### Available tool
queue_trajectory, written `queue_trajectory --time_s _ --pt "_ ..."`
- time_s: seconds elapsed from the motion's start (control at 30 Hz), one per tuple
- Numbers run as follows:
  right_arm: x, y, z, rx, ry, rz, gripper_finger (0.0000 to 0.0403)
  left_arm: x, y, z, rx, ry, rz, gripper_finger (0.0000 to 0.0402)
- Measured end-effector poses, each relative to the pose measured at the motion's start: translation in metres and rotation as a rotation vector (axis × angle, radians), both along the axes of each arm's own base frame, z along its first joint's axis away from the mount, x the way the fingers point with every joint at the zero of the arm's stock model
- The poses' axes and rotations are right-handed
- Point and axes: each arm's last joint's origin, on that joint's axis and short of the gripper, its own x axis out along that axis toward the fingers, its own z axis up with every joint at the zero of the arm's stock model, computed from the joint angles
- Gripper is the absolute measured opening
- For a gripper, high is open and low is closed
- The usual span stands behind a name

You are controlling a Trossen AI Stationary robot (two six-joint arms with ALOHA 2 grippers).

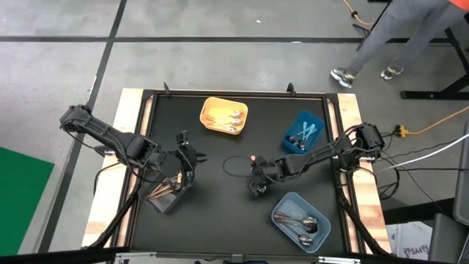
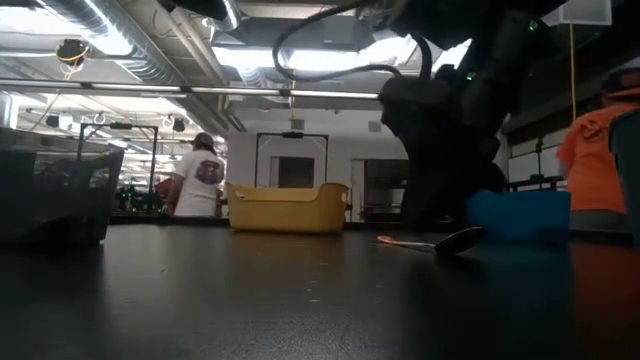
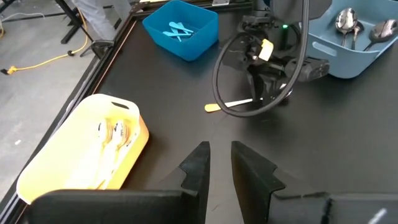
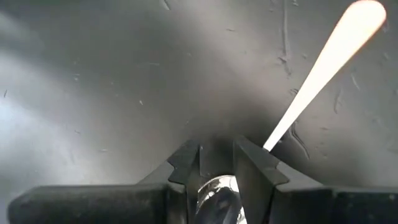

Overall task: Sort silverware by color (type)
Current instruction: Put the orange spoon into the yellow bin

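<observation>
High view: right pincer [image 1: 256, 188] low at mid desk [image 1: 220, 213]; left pincer [image 1: 192, 158] by the clear rectangular bin [image 1: 167, 196].
Low view: orange-handled spoon with silver bowl [image 2: 432, 241] lies on the desk.
Left wrist view: left fingers [image 3: 198, 165] slightly apart, holding nothing.
Right wrist view: right fingers [image 4: 186, 163] apart, the spoon's bowl between them.
</observation>
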Motion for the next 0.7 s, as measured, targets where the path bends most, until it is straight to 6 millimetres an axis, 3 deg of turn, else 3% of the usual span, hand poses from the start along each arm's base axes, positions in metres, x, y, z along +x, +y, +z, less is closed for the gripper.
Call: queue_trajectory --time_s 0.7 --pt "-0.0043 -0.0037 0.0017 -0.102 0.074 -0.025 0.0088 0.0 0.0 0.0 0.0 0.0 0.0 0.006"
